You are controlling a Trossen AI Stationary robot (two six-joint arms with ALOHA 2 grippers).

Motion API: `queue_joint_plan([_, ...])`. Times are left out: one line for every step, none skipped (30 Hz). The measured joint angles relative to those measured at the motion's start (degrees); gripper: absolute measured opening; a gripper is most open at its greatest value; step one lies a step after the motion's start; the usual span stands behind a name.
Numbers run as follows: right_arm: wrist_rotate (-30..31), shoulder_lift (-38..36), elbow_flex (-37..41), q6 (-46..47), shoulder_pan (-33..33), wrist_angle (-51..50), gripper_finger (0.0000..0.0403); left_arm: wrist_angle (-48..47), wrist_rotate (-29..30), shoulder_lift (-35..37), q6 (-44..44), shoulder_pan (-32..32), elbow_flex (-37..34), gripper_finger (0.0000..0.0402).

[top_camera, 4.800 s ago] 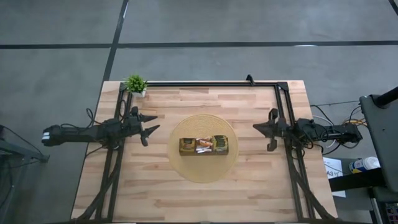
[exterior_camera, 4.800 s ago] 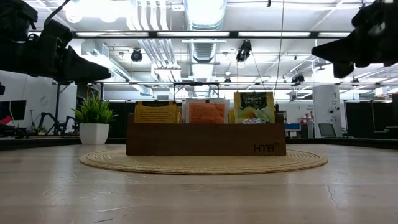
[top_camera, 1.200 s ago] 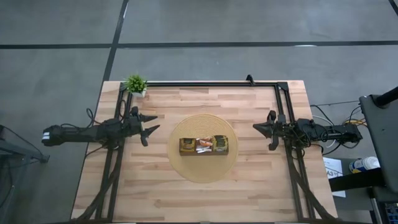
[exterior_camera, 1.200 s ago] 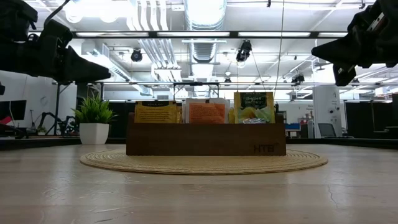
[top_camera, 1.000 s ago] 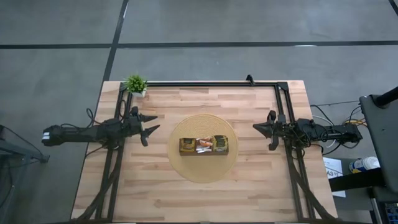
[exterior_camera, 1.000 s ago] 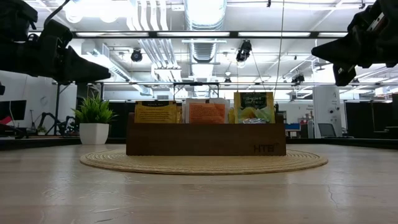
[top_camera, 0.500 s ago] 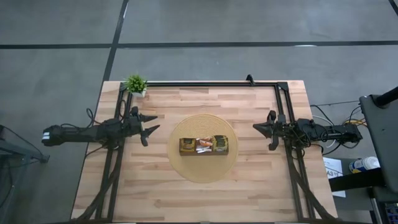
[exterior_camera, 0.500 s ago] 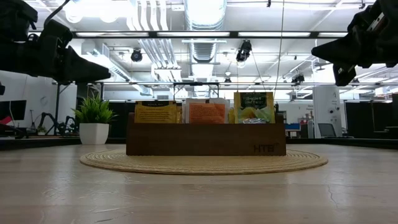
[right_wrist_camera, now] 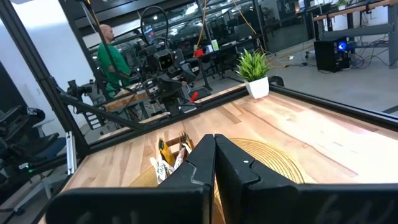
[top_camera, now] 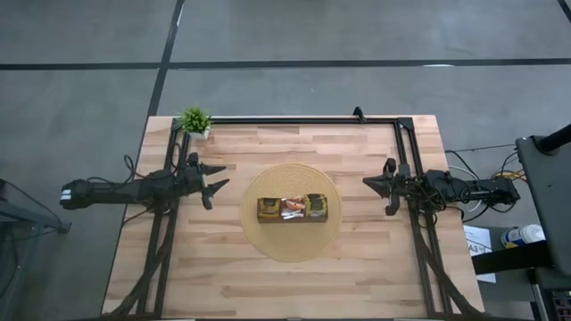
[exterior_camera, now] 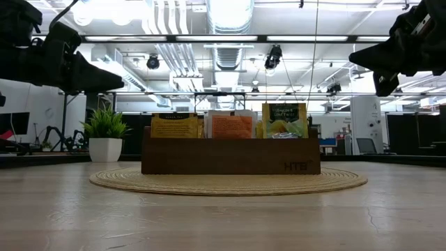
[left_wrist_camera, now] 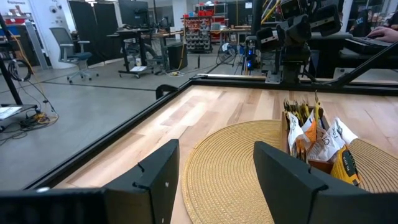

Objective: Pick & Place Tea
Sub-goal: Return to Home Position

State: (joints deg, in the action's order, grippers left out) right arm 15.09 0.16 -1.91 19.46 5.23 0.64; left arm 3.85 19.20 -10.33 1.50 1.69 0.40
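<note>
While tea sachets (top_camera: 294, 206) fill the tray (top_camera: 295, 219), long axis arm to arm, left end effector (top_camera: 217, 185) hangs open, right end effector (top_camera: 368, 183) closed, both empty, roughly equidistant.

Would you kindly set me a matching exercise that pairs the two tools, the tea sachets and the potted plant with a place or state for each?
Things:
1. left tool
2. right tool
3. tea sachets
4. potted plant

Places or states:
A. standing in the wooden tray
B. shut, at the table's edge
C. open, at the table's edge
D. at a table corner on the left arm's side

Pairs: 1-C, 2-B, 3-A, 4-D.
</note>
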Motion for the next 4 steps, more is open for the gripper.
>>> queue_joint_plan([0.00,0.00,0.00,-0.01,-0.01,0.01,0.0009,-0.01,0.00,0.00,0.01,0.00,0.00,0.0202])
queue_joint_plan([0.00,0.00,0.00,-0.02,-0.01,0.02,0.0009,-0.01,-0.01,0.00,0.02,0.00,0.00,0.0202])
queue_joint_plan([0.00,0.00,0.00,-0.01,-0.02,0.00,0.0009,0.01,0.00,0.00,0.01,0.00,-0.02,0.0202])
queue_joint_plan([0.00,0.00,0.00,-0.01,-0.02,0.01,0.0008,0.00,0.00,0.00,0.00,0.00,-0.02,0.0202])
